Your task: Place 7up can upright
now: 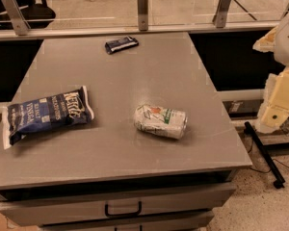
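Table: grey flat top over drawers; the top drawer has a dark handle facing me.
Robot arm: cream and white segments at the right edge of the view, off the table and beyond its right side.
Gripper: lower cream part of the arm, hanging beside the table's right edge, well apart from everything on top. Open or closed: open.
Chip bag: blue, lying flat near the left edge.
7up can: dented, lying on its side right of centre, silver end pointing right, not upright. Nothing touches it.
Wrapper: small, dark, flat, at the far edge.
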Action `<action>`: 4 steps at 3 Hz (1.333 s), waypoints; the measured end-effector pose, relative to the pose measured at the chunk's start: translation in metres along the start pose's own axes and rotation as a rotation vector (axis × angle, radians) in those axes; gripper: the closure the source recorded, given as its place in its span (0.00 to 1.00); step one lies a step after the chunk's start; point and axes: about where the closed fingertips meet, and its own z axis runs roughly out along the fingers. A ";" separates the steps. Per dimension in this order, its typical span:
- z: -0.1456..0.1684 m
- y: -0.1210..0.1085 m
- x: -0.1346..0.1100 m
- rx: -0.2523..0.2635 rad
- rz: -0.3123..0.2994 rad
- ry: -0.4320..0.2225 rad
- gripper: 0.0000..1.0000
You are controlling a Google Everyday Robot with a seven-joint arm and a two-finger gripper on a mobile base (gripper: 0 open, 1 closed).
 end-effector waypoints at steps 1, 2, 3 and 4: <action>0.000 0.000 0.000 0.000 0.000 0.000 0.00; 0.018 0.002 -0.022 -0.021 -0.017 -0.040 0.00; 0.049 0.012 -0.064 -0.053 -0.048 -0.058 0.00; 0.077 0.024 -0.099 -0.080 -0.061 -0.060 0.00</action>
